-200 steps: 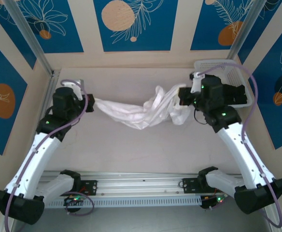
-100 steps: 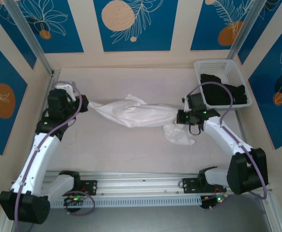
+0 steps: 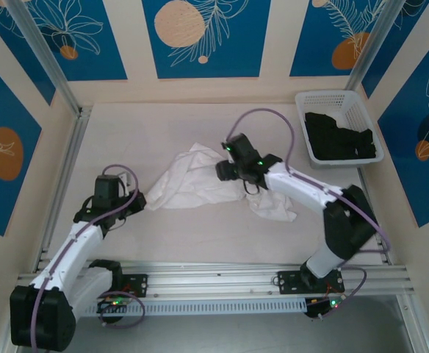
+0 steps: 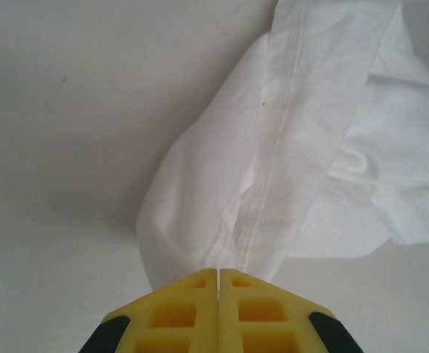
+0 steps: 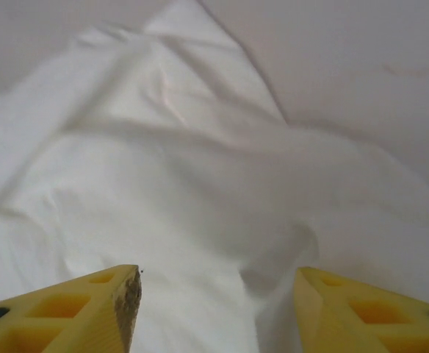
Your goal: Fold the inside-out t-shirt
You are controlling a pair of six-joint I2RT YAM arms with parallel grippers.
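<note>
A white t-shirt (image 3: 192,180) lies crumpled on the middle of the desk (image 3: 200,243), well apart from the basket (image 3: 336,95) of black clothing (image 3: 339,140) in the far right corner.

The likely risks:
- The shirt is held at one point only, so a pull from the left would probably drag the heap along instead of spreading it.
- The thin hem could slip free.
- If the right jaws closed where they are, they would likely gather several layers from mid-cloth and set a crooked fold.

The left jaws are pressed together, pinching a seamed edge at the shirt's left end, and the cloth fans away from them toward the middle. The right jaws are spread wide and hold nothing. They hang over the shirt's far right part, with wrinkled cloth below and between them.
</note>
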